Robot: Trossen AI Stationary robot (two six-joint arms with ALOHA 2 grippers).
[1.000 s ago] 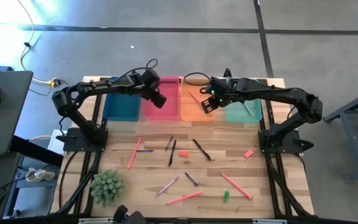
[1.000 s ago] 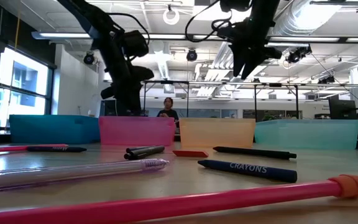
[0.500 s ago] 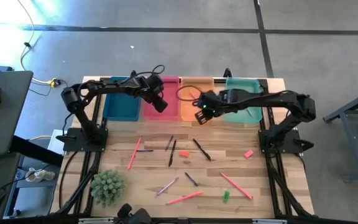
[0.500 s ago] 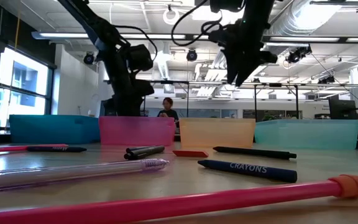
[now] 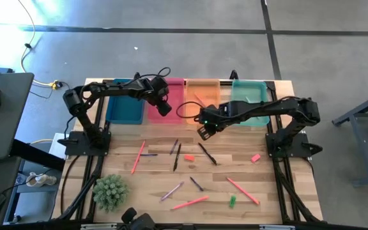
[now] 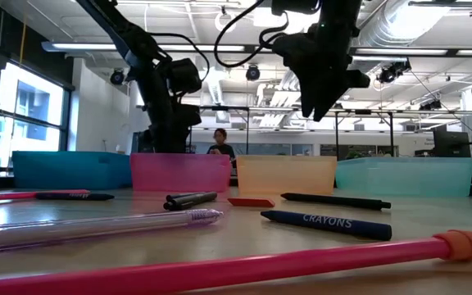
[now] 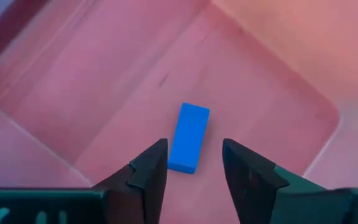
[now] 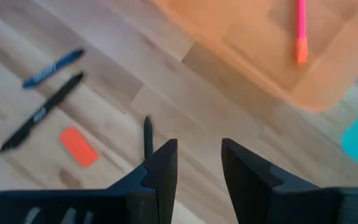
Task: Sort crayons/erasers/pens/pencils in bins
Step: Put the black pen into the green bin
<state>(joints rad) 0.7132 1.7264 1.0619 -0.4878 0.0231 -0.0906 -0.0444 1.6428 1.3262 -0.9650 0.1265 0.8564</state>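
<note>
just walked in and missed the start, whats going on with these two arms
The robot is sorting stationery into coloured bins. The left gripper hangs open over the pink bin, where a blue eraser lies free on the floor. The right gripper, empty and open, is over the table in front of the orange bin, which holds a pink pencil. Pens, crayons and erasers are still scattered on the table.

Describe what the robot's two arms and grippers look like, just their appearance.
Both arms are dark, nearly black, jointed links on black bases bolted at the table's sides. Black cables loop off the left arm and the right arm. A small green light glows near the right wrist. The left gripper and right gripper each have two dark, wedge-shaped fingers.
</note>
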